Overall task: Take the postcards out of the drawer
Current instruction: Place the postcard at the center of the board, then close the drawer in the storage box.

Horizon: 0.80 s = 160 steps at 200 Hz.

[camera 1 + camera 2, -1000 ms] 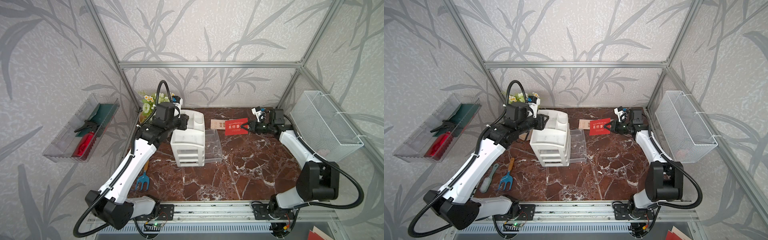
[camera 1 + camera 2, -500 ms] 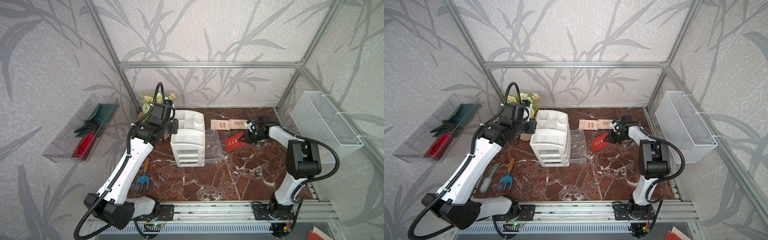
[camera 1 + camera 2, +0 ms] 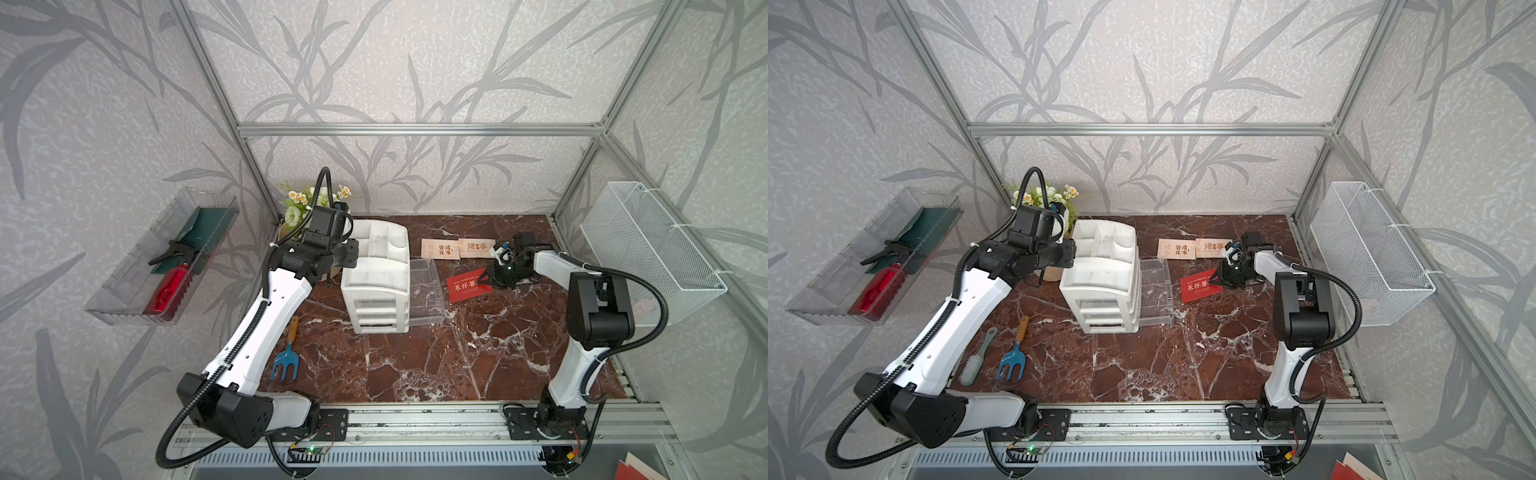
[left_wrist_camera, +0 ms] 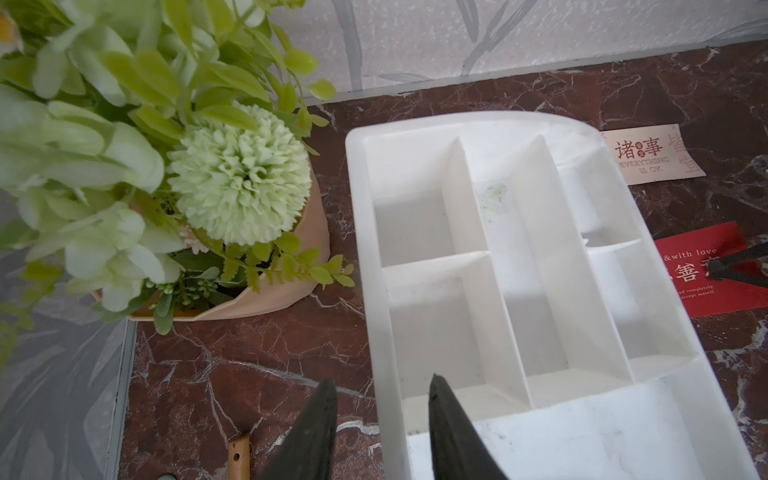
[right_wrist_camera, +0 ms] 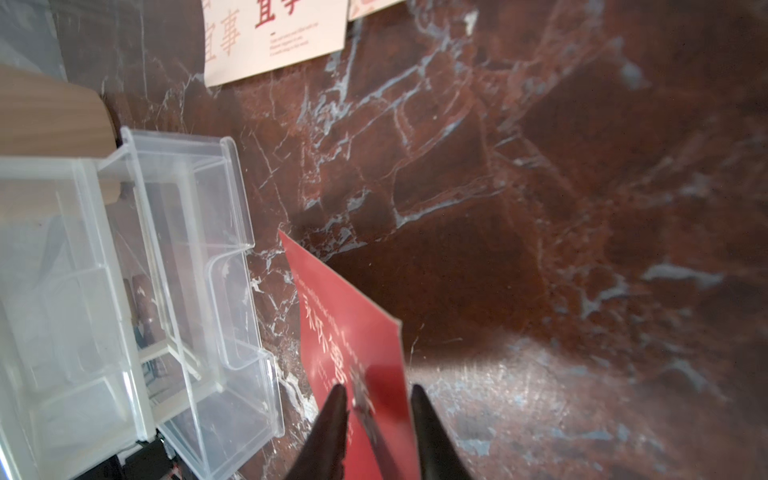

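Looking down in both top views, a white three-tier organiser stands on a red-brown marble table. Its clear drawer is pulled out on the side facing the right arm. All three cards lie on the table outside it. The two beige postcards lie side by side near the back wall. The red postcard lies tilted, just beside the drawer's front. The right gripper is at the red postcard's corner. The left arm reaches to the organiser's side away from the drawer, next to a flower pot.

Left wrist view: the left gripper has its jaws parted. One finger is outside the organiser's rim and one is inside a top compartment. Whether either finger touches the wall cannot be told. One of the beige postcards and the red postcard show beyond the organiser.

Right wrist view: the right gripper has its jaws parted, with the near end of the red postcard between the fingertips. The drawer sits just beside the card.
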### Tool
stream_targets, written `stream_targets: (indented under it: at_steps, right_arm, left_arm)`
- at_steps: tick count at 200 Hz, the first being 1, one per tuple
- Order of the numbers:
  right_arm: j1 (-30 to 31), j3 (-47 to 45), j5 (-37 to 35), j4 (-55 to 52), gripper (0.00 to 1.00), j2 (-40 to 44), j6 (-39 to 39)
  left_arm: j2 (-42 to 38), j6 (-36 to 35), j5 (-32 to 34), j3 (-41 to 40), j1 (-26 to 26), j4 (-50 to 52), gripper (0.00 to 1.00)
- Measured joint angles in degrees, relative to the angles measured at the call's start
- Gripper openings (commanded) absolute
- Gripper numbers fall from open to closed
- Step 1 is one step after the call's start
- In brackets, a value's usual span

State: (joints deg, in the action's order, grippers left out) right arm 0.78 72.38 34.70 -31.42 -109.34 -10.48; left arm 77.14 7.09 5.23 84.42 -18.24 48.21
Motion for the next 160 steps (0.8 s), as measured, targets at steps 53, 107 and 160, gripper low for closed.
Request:
stream_targets:
  at_steps: [53, 107, 160]
  right_arm:
    - [-0.09, 0.00, -4.68, -0.81, 0.41, 0.42, 0.07]
    - [-0.09, -0.66, -7.67, -1.20, 0.40, 5.25, -0.22]
    - [5.57, -2.12, -7.69, 0.26, 0.34, 6.38, -1.97]
  left_arm:
    - [1.73, 0.11, -1.05, -0.28, 0.26, -0.48, 0.32]
    - [1.81, 0.44, -2.29, -1.33, 0.31, -1.40, 0.26]
    - [1.81, 0.59, -2.82, -1.66, 0.42, -1.68, 0.20]
